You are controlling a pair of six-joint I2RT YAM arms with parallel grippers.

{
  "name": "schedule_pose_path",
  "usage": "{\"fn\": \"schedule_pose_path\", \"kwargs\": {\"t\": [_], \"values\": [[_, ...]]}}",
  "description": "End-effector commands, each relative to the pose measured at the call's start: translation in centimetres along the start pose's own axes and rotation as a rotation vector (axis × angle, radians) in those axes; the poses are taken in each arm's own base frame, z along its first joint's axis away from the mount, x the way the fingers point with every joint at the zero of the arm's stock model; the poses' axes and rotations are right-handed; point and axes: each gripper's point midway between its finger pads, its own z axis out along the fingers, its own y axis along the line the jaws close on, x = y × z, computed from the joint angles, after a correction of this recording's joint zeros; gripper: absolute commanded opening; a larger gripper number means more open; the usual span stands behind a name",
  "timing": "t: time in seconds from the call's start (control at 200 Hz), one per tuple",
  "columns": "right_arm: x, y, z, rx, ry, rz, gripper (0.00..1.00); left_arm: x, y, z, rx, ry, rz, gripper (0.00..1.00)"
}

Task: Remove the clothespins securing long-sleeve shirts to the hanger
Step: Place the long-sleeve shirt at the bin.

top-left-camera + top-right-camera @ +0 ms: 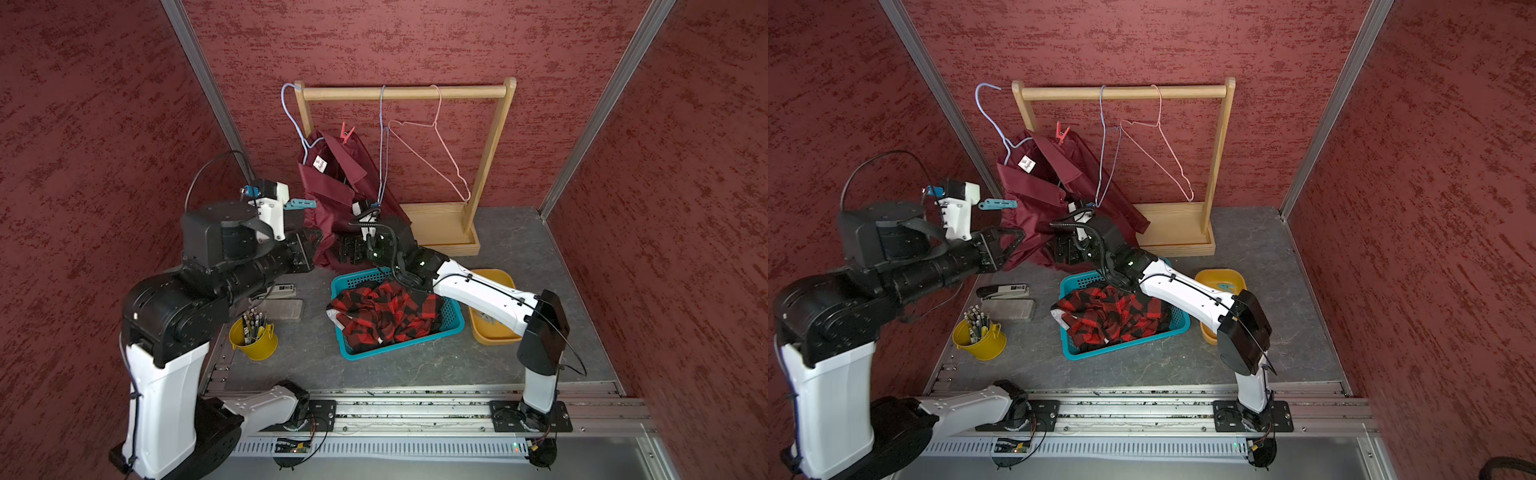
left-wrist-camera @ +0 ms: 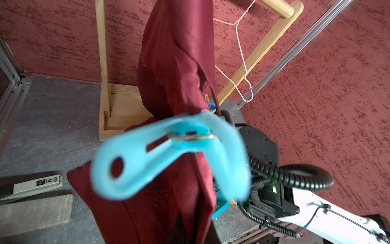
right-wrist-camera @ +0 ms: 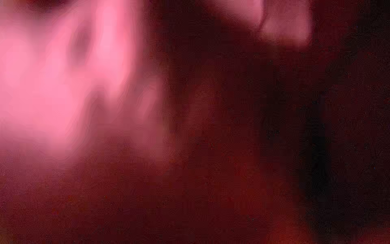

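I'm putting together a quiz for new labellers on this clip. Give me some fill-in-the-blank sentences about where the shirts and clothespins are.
1. The plaid shirt lies crumpled in the teal ____.
2. The clothespin clipped on the hanging maroon shirt is ____ in colour.
3. A teal clothespin lies in the ____ tub.
4. The pink hanger carries ____ shirt.

Missing words: basket; red; yellow; no.
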Motion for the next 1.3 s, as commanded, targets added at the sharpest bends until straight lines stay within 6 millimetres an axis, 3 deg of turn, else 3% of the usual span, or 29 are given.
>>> {"fn": "schedule_pose_path", "kwargs": {"t": [0.0,0.291,0.551,0.982,1.292], "values": [[-2.7,0.1,0.3,0.061,-0.083,-0.011,0.87,-0.3,-0.9,-3.4,0.078,-0.055,-0.002,0.0],[-8.4,1.1,0.1,0.164,-0.228,-0.042,0.87,0.9,-1.0,-9.2,0.167,-0.126,0.008,0.0],[-12.3,4.7,-4.2,0.246,-0.357,-0.084,0.87,1.9,-0.4,-13.5,0.189,-0.178,0.041,0.0],[-15.7,11.8,-13.0,0.347,-0.546,-0.192,0.86,2.8,0.3,-16.8,0.23,-0.21,0.087,0.0],[-17.3,13.9,-16.7,0.398,-0.62,-0.244,0.87,2.8,-0.9,-17.4,0.315,-0.212,0.118,0.0]]}}
